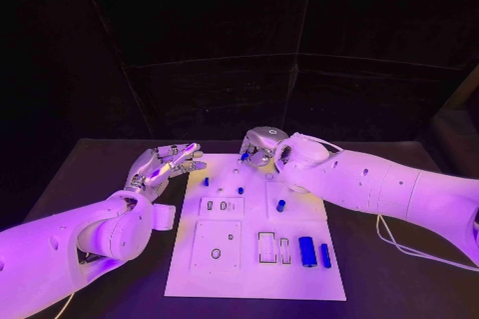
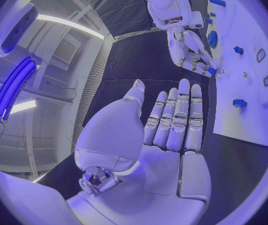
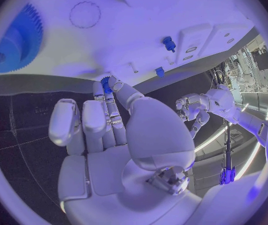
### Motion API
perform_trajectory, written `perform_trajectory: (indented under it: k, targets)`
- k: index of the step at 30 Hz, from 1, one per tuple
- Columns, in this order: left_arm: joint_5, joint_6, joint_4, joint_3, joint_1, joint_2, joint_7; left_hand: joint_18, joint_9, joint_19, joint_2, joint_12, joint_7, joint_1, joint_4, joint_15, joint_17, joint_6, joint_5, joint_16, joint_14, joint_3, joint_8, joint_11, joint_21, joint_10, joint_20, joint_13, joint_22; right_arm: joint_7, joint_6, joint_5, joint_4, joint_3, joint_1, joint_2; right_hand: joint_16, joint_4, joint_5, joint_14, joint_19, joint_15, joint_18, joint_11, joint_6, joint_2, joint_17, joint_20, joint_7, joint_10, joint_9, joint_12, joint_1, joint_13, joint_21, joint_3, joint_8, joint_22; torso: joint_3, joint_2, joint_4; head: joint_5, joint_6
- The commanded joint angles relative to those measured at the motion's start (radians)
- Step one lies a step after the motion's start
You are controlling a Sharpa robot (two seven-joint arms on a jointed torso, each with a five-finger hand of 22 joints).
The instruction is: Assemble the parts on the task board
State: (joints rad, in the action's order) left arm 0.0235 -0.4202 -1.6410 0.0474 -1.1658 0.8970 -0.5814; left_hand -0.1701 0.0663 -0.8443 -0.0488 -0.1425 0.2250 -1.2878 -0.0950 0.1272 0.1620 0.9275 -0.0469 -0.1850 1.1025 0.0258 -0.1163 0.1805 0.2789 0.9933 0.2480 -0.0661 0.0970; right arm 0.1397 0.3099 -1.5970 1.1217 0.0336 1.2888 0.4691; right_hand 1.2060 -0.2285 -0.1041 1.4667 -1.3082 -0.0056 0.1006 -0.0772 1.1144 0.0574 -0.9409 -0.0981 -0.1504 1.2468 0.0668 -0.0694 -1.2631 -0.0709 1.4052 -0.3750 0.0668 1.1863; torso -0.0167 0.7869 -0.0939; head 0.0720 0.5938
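Here a small blue gear (image 3: 106,84) is pinched in the right hand (image 1: 261,147) at the task board's (image 1: 255,277) twelve o'clock edge. Light, stiff and likely slippery, it is best gripped by its rim. The left hand (image 1: 165,163) is spread, holding nothing.

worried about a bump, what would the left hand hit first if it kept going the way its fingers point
Probably the right hand. The left hand lies open beside the white board, fingers aimed across its far end toward the other hand; depth is unclear.
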Motion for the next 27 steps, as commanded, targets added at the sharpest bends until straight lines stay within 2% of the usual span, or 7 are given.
perform_trajectory:
  k: [1,7,18,27]
  targets:
    - [-0.006,0.010,0.001,-0.001,-0.002,0.000,-0.007,-0.014,-0.001,-0.008,-0.004,0.006,0.007,0.000,0.005,0.005,0.002,0.003,-0.005,0.006,-0.002,0.002,0.004,-0.001,-0.007,-0.005,0.000,0.001,-0.002,-0.004,-0.013,0.006,0.005,-0.001,0.003,-0.004,0.005,0.005,0.004,0.014,-0.001,0.002,-0.021,-0.001,0.003,-0.007,0.001,-0.008,0.000,-0.008,0.014,0.006,-0.001,0.001,0.006,-0.009,0.003,0.002,-0.0004,0.001,-0.0009,0.001,0.001]
    - [-0.006,0.010,0.004,-0.001,-0.003,0.000,-0.007,-0.014,-0.001,-0.008,-0.004,0.006,0.007,0.000,0.005,0.005,0.002,0.003,-0.005,0.006,-0.002,0.002,0.004,-0.001,-0.007,-0.005,0.000,0.001,-0.002,-0.005,-0.012,0.007,0.005,-0.001,0.003,-0.009,0.005,0.005,0.004,0.014,-0.001,0.002,-0.021,-0.001,0.003,-0.007,0.000,-0.008,0.000,-0.008,0.014,0.006,-0.001,0.001,0.006,-0.009,0.003,0.003,0.0005,0.001,-0.0009,-0.001,0.001]
    - [-0.006,0.010,0.006,-0.001,-0.005,-0.001,-0.005,-0.014,-0.001,-0.007,-0.004,0.006,0.007,-0.001,0.007,0.005,0.002,0.003,-0.005,0.007,-0.003,0.002,0.004,0.000,-0.008,-0.005,0.000,0.001,-0.003,-0.002,-0.009,0.007,0.003,-0.001,0.003,-0.015,0.005,0.007,0.003,0.014,0.000,0.002,-0.021,-0.001,0.002,-0.008,0.001,-0.008,0.000,-0.009,0.014,0.006,-0.001,0.001,0.006,-0.011,0.002,0.002,-0.0004,0.004,-0.0011,-0.002,-0.001]
    - [-0.006,0.011,0.006,-0.001,-0.006,-0.002,-0.005,-0.014,-0.001,-0.007,-0.004,0.006,0.007,-0.001,0.007,0.005,0.002,0.003,-0.005,0.007,-0.003,0.002,0.004,0.000,-0.008,-0.005,0.000,0.001,-0.003,0.021,-0.043,-0.004,-0.011,-0.001,0.003,-0.028,0.003,0.031,0.009,0.008,0.008,0.007,-0.019,-0.007,-0.016,-0.035,0.016,-0.014,-0.005,-0.030,0.010,0.007,0.011,0.003,0.004,-0.018,-0.003,-0.005,-0.0002,0.004,-0.0018,-0.003,0.002]
